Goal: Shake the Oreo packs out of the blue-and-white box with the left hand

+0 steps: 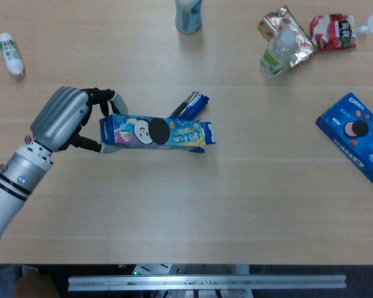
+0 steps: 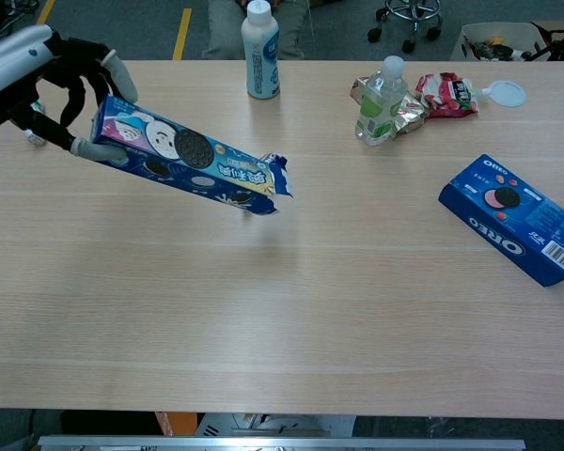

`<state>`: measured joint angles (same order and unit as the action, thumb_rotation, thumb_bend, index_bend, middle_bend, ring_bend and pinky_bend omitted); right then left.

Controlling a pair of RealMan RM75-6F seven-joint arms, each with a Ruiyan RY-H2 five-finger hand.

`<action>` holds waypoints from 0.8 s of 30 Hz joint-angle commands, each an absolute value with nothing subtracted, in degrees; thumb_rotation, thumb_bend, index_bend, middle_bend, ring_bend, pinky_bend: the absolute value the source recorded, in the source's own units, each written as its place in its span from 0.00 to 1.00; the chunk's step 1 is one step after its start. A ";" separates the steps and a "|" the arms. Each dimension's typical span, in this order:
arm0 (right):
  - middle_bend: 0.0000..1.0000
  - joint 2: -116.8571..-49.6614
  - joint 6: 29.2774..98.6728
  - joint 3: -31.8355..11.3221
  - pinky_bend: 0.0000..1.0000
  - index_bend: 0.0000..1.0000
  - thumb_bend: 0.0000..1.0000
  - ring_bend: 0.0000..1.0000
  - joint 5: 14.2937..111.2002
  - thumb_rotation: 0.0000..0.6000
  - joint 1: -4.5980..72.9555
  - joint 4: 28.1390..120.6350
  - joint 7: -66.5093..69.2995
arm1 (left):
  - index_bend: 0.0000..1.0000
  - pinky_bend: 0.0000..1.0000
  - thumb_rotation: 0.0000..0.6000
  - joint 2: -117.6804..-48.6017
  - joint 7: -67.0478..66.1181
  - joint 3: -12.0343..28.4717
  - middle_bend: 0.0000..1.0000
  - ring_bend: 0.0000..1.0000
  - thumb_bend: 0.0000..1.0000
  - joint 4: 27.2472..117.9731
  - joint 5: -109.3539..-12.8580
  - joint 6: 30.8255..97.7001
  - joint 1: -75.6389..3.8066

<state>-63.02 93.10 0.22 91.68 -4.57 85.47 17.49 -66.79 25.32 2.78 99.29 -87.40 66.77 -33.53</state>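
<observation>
The table (image 1: 236, 205) stretches wide and pale, and over its left side the left hand (image 1: 65, 118) grips the closed end of the blue-and-white box (image 1: 154, 132), fingers wrapped round it, the box held off the wood. In the chest view the box slopes down toward its open flaps. One Oreo pack (image 1: 189, 105) lies on the table just beyond the box's far end, so I'd say the shaking is partway through. Whether more packs sit inside, I cannot tell. The next move, to my eye, calls for a firm hold and a steeper tip of the mouth. The right hand is nowhere in sight. Off right lies a dark blue Oreo box (image 1: 355, 136).
</observation>
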 commanded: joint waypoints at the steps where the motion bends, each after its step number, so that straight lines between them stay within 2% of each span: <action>1: 0.44 -62.97 93.14 0.24 0.46 0.41 0.33 0.46 91.69 1.00 -4.60 85.53 17.46 | 0.53 0.74 1.00 -65.48 29.86 3.47 0.59 0.52 0.11 101.17 -84.11 63.67 -33.83; 9: 0.44 -62.99 93.12 0.30 0.46 0.41 0.33 0.46 91.67 1.00 -4.65 85.61 17.29 | 0.53 0.75 1.00 -63.39 40.44 4.95 0.60 0.52 0.11 103.66 -78.40 57.08 -34.35; 17: 0.44 -62.99 93.08 0.35 0.46 0.41 0.33 0.46 91.64 1.00 -4.69 85.65 17.15 | 0.53 0.75 1.00 -62.73 44.46 5.94 0.60 0.52 0.11 103.69 -74.63 51.99 -34.81; 20: 0.44 -63.02 92.92 0.37 0.46 0.41 0.33 0.46 91.61 1.00 -4.63 85.71 17.01 | 0.53 0.76 1.00 -61.75 38.73 4.87 0.59 0.52 0.11 102.32 -74.47 48.46 -36.35; 24: 0.44 -62.94 92.97 0.32 0.46 0.41 0.33 0.46 91.54 1.00 -4.65 85.82 16.88 | 0.53 0.76 1.00 -62.69 27.65 4.50 0.59 0.53 0.11 100.63 -74.20 50.42 -36.53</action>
<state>-62.94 92.97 0.32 91.55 -4.65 85.81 16.88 -62.47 36.02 5.06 102.19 -74.76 50.26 -35.80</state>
